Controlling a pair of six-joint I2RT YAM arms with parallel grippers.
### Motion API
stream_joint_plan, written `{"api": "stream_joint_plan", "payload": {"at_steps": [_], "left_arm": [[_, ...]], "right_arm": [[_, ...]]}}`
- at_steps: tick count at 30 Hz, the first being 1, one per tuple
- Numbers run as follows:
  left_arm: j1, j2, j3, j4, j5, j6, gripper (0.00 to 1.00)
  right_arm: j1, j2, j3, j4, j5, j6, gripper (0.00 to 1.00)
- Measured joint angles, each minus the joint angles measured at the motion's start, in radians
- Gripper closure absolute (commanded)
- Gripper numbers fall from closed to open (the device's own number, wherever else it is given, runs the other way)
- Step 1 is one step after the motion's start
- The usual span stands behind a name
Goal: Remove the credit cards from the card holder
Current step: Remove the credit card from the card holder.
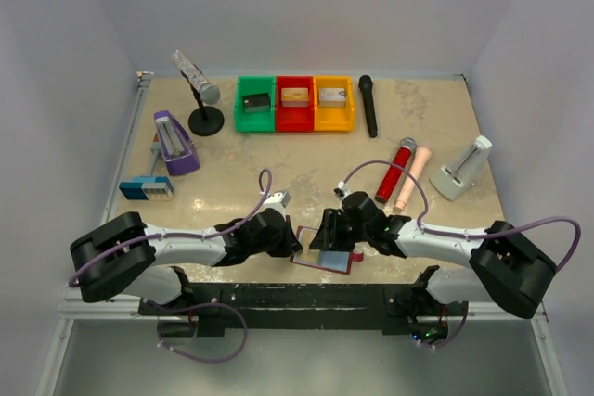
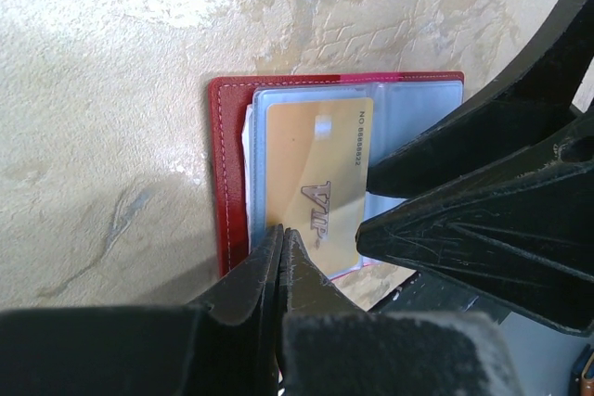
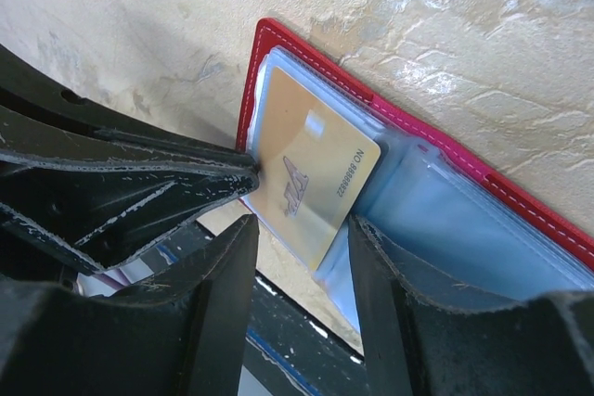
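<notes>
Pinning the card holder at the near edge of the counter, the left hand is pressed together. The right hand stands spread around the gold card. If it closes crooked, it may drag the holder.
</notes>
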Motion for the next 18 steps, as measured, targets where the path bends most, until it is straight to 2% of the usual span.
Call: {"api": "stream_joint_plan", "payload": {"at_steps": [9,18], "left_arm": [[0.0,0.004,-0.028,0.059,0.014,-0.023,1.0],[0.0,0.008,-0.052,0.107,0.022,-0.047,1.0]], "right_arm": [[-0.001,0.016,-0.026,0.063,-0.014,0.027,0.52],[-0.021,0.042,-0.082,0.201,-0.055,0.093,0.51]]}}
